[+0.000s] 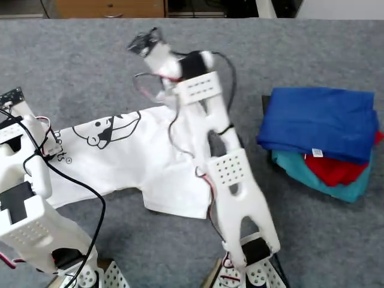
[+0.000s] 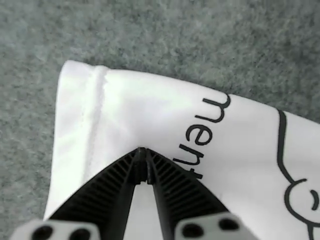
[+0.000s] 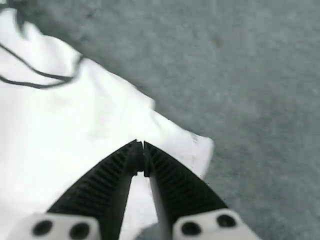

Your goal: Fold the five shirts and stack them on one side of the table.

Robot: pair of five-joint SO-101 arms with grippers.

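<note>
A white shirt (image 1: 138, 162) with a black cartoon print lies spread across the grey table, left of centre. My left gripper (image 2: 143, 167) is at the shirt's left edge, shut on the white shirt (image 2: 150, 115) beside a hemmed fold and black lettering. My right gripper (image 3: 142, 160) is at the far edge of the white shirt (image 3: 75, 130), near a loose corner, and is shut on nothing, raised above the cloth. A stack of folded shirts sits at the right side, with a blue one (image 1: 318, 120) on top, then a red one (image 1: 330, 169) and a teal one (image 1: 345, 191).
The right arm (image 1: 231, 174) stretches from the front edge over the shirt's right half. The left arm (image 1: 27, 210) stands at the front left with cables (image 1: 90, 192) trailing. Bare grey table (image 1: 72, 66) lies behind the shirt and between it and the stack.
</note>
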